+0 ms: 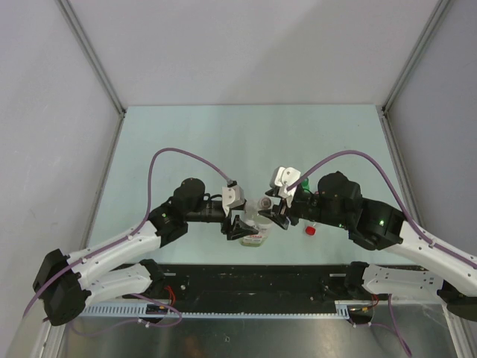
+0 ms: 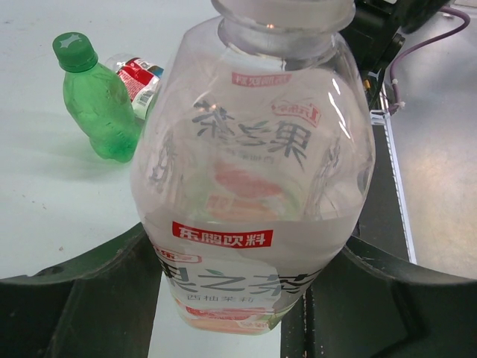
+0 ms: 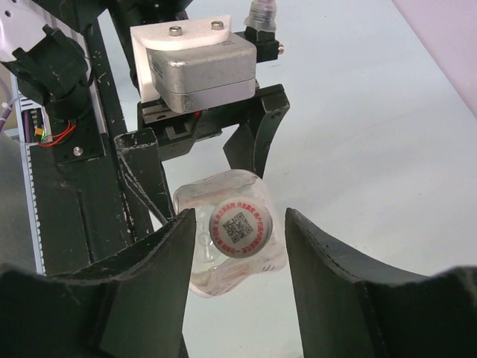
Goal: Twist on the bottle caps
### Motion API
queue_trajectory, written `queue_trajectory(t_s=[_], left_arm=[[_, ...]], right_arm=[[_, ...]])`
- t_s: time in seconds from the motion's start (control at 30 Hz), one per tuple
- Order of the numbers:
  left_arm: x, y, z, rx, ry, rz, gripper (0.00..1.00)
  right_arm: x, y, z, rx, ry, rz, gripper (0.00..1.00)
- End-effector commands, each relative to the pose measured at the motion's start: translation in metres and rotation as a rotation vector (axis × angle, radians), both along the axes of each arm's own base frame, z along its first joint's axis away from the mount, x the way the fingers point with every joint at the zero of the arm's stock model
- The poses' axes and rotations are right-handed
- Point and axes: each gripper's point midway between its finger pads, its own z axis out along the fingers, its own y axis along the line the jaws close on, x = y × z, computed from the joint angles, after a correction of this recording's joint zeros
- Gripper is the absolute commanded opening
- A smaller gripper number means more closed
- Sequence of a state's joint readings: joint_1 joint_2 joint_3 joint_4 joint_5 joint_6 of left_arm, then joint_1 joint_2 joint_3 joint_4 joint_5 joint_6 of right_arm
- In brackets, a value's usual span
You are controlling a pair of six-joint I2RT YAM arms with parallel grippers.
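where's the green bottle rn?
Left wrist view, upper left: the green bottle is on the table, capped, with the slim clear bottle just behind it, both beyond the wide bottle in the foreground.

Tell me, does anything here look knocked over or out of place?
Yes. Behind the green bottle the slim bottle seems to lie on its side. The wide bottle in the left hand stands upright.

green bottle (image 2: 104, 112) — clear bottle (image 2: 253, 149), red-white label (image 2: 222, 239)
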State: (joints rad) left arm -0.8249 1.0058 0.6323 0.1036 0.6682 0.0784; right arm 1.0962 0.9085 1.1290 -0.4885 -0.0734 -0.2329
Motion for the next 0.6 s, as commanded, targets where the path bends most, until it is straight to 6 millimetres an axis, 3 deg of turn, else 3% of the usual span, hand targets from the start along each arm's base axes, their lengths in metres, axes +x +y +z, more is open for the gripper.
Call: queue_trajectory(t_s=[0.0,0.33,0.57], left_arm=[[-0.002,-0.005,0.033,-0.081,-0.068,-0.036,0.0],[-0.004,-0.004,0.029,-0.076,-0.065,-0.047,0.0],[-0.002,-0.005,0.026,-0.069,-0.058,-0.035,0.0]], right_arm=[[0.004,-0.001,0.019,0.069,-0.02,-0.039,0.56],[0.01,0.001,0.032,0.13,-0.028,-0.07,0.73],[0.009,-0.004,0.045,0.179,-0.035,-0.086,0.78]])
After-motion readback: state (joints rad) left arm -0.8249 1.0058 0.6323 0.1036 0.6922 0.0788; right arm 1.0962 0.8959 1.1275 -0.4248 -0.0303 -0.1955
